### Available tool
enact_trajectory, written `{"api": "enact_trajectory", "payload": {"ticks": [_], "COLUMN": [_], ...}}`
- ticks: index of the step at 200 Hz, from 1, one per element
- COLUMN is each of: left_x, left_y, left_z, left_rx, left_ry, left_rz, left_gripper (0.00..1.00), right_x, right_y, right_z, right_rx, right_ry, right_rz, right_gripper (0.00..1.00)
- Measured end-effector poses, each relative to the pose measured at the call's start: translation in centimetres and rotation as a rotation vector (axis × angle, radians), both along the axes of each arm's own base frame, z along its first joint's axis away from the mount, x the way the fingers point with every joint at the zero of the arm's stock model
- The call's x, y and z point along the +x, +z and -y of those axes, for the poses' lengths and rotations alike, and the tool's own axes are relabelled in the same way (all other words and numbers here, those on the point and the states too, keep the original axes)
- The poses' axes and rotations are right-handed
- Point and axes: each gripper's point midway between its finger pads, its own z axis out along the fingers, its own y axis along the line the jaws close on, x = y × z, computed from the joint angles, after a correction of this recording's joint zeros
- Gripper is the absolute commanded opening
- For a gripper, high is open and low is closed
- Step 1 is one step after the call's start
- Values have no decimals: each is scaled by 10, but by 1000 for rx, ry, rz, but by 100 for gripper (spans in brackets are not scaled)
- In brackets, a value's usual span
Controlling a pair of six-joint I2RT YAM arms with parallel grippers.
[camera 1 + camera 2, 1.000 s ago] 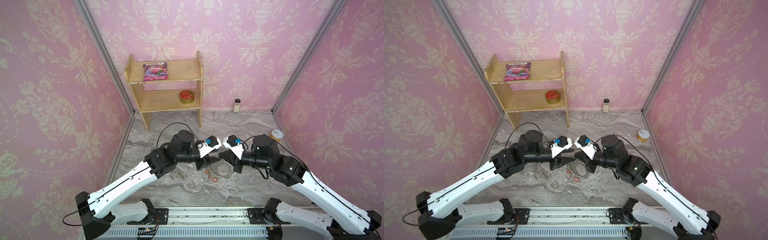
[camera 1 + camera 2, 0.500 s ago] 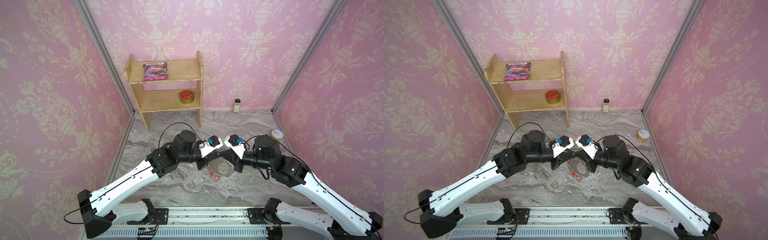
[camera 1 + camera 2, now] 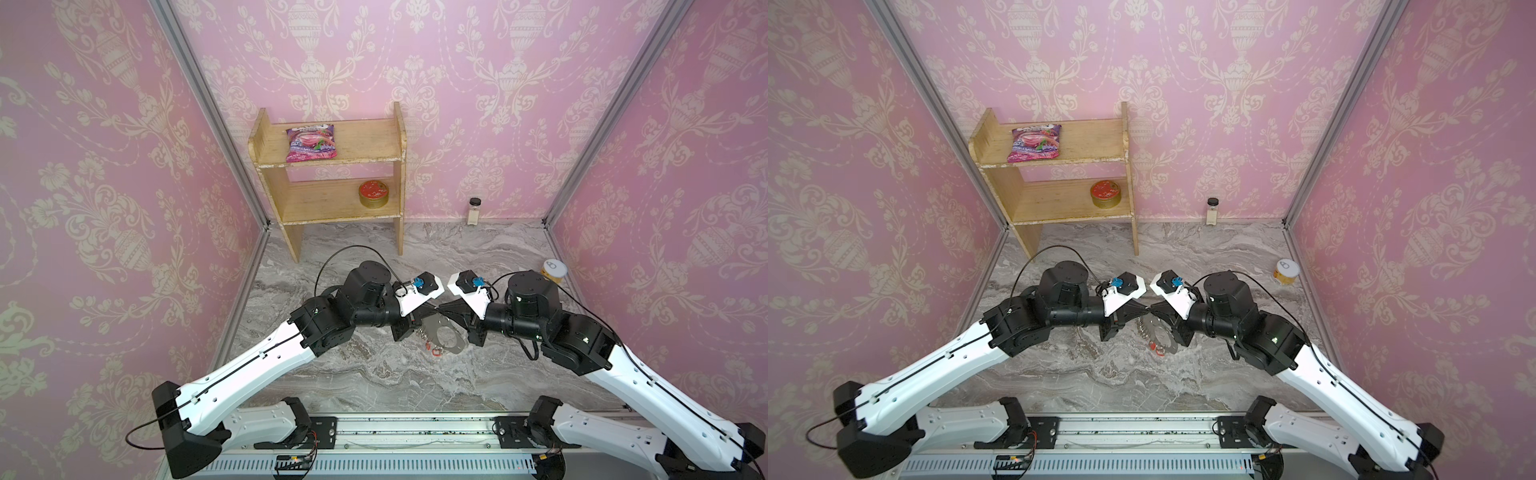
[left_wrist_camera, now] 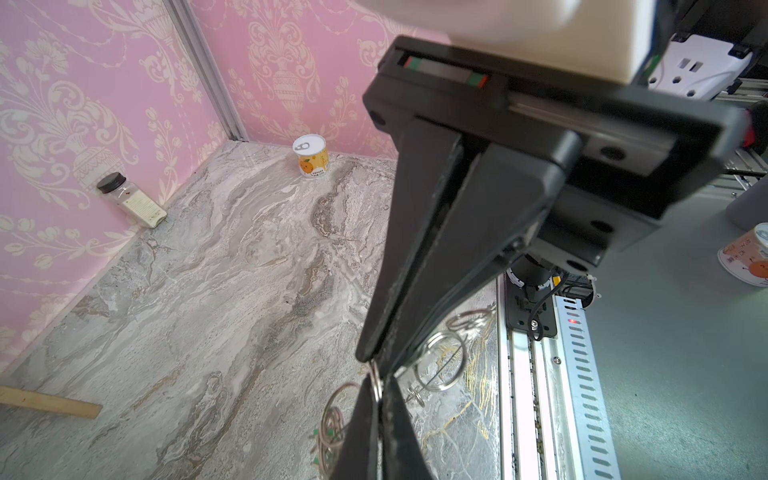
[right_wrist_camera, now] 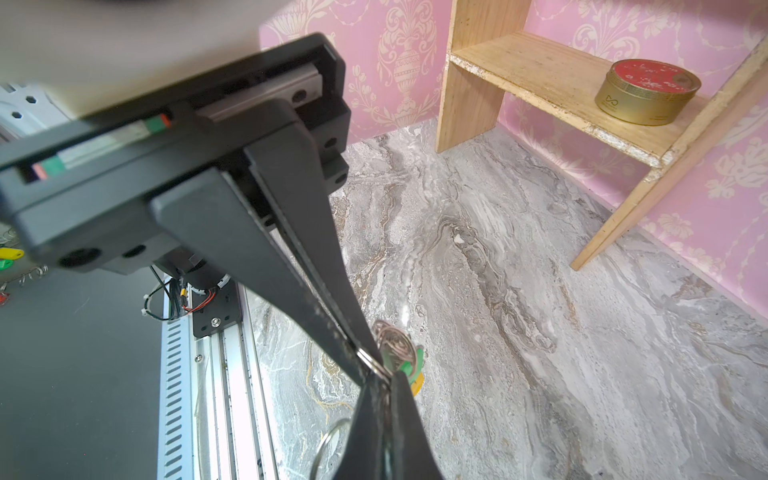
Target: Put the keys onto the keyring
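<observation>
Between pink walls (image 3: 104, 208), marbled tabletop (image 3: 395, 386), keyring (image 3: 430, 328)

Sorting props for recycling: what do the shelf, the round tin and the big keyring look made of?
The shelf: bare pale wood, grain and chipped edges showing. The tin: likely metal, brushed gold wall, red printed lid. The keyring: flat grey metal, by its dull sheen.

The shelf (image 3: 365, 141) stood far left, a packet (image 3: 311, 144) on its top board, a tin (image 3: 374, 194) on the lower. Right of it a jar (image 3: 474, 211) stood against the far wall; a can (image 3: 553, 272) sat by the right wall. Mid-table, left gripper (image 4: 376, 359) and right gripper (image 5: 372, 365) met at the far edge of the keyring (image 3: 430, 330), a small ring (image 4: 376, 382) between them.
</observation>
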Motion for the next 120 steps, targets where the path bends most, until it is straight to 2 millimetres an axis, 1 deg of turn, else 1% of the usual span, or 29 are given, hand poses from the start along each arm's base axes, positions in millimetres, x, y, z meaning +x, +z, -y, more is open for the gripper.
{"api": "enact_trajectory", "payload": {"ticks": [12,37,78,120], "left_x": [-1,-3,-8,-10], "left_y": [1,6,16,22], "left_z": [-1,-3,-7,-10], "left_rx": [-2,-19,-54,-67], "left_ry": [0,-1,-11,-14], "left_rz": [2,17,56,79], "left_gripper": [0,0,0,0], "right_x": [-1,-3,-11,-16], "right_y": [1,5,14,16], "right_z": [0,-1,-4,-3], "right_rx": [2,14,31,29], "right_ry": [2,14,54,76], "right_rz": [1,9,29,26], "right_gripper": [0,6,12,18]}}
